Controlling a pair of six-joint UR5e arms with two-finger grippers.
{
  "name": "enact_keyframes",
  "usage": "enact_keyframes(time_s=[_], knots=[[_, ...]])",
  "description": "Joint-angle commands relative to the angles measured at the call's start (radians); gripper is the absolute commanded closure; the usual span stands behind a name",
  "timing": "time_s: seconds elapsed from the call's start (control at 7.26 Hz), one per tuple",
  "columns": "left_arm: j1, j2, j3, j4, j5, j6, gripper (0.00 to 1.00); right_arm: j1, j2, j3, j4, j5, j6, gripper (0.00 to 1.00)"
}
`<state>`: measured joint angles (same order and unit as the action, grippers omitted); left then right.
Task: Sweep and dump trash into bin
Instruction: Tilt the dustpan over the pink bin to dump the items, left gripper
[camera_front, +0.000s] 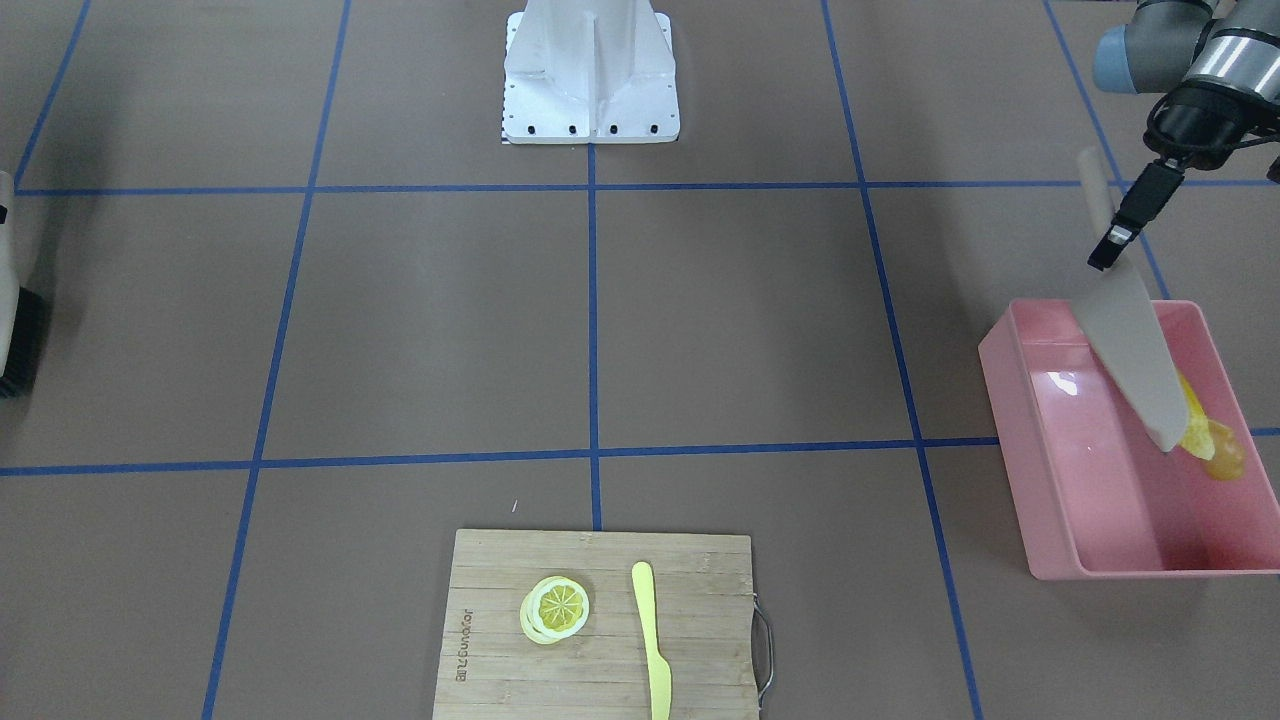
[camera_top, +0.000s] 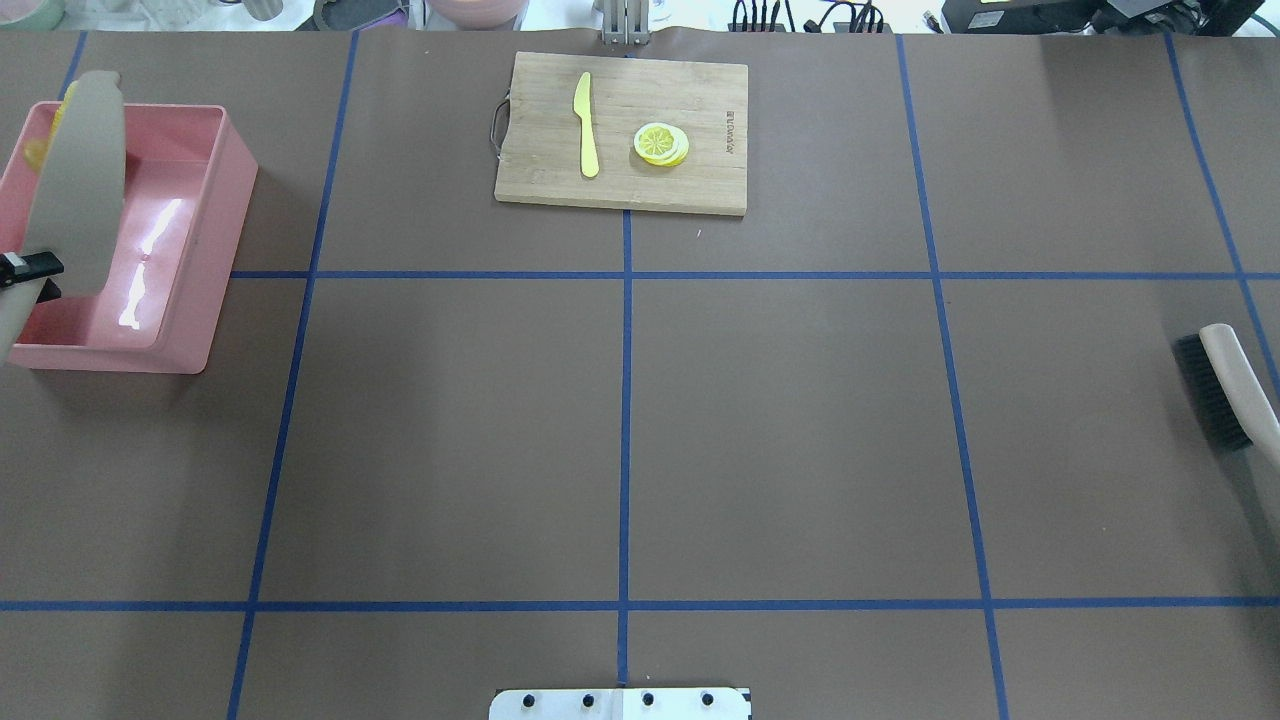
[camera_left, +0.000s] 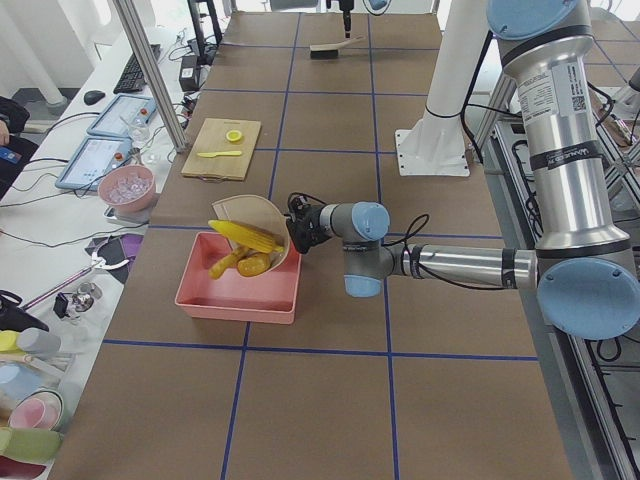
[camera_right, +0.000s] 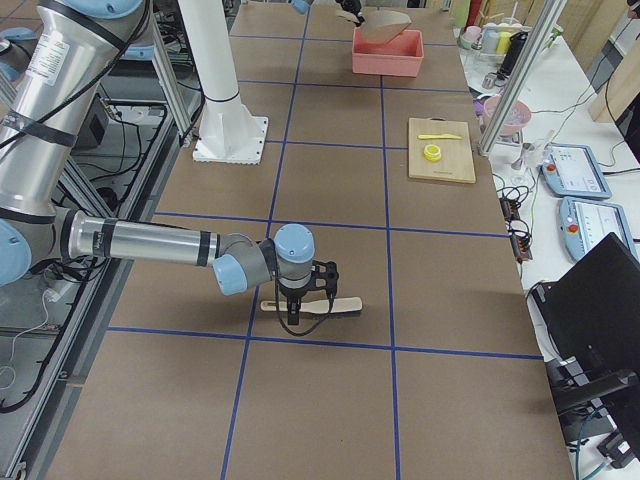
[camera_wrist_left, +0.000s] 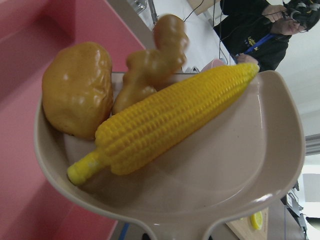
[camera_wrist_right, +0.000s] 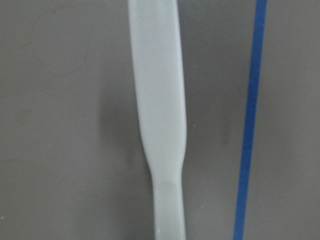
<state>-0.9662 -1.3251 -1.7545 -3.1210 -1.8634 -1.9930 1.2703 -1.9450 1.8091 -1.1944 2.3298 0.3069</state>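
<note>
Dumping step: the left gripper (camera_front: 1110, 250), pinching the dustpan (camera_front: 1125, 350) handle, holds it tilted over the bin (camera_front: 1090, 500). The trash (camera_wrist_left: 165, 125) seems not yet out, so tilt steeper.

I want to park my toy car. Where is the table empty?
The middle of the brown table, between the wooden cutting board, the large pink plastic tub and the black-bristled brush, is bare. It is crowded at the tub, where the pale beige plastic dustpan hangs tilted over it, and on the board, with the yellow lemon slice and pale yellow plastic knife.
</note>
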Motion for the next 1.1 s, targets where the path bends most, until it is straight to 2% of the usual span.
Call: enact_keyframes(time_s=[0.0, 0.14, 0.55, 0.69, 0.83, 0.96], knots=[[0.003, -0.028, -0.006, -0.054, -0.062, -0.316, 1.0, 0.241, 0.186, -0.022, -0.443, 0.005, -0.4, 0.01], [0.003, -0.042, -0.005, -0.071, -0.069, -0.428, 1.0, 0.292, 0.246, -0.022, -0.59, 0.002, -0.495, 0.01], [0.003, -0.062, -0.008, -0.115, -0.066, -0.66, 1.0, 0.354, 0.232, -0.022, -0.603, -0.004, -0.5, 0.0], [0.003, -0.077, -0.008, -0.151, -0.057, -0.823, 1.0, 0.354, 0.23, -0.039, -0.593, -0.015, -0.496, 0.0], [0.001, -0.085, -0.008, -0.157, -0.053, -0.866, 1.0, 0.389, 0.227, -0.037, -0.593, -0.023, -0.496, 0.0], [0.001, -0.089, -0.008, -0.162, 0.01, -0.856, 1.0, 0.396, 0.225, -0.036, -0.594, -0.023, -0.497, 0.0]])
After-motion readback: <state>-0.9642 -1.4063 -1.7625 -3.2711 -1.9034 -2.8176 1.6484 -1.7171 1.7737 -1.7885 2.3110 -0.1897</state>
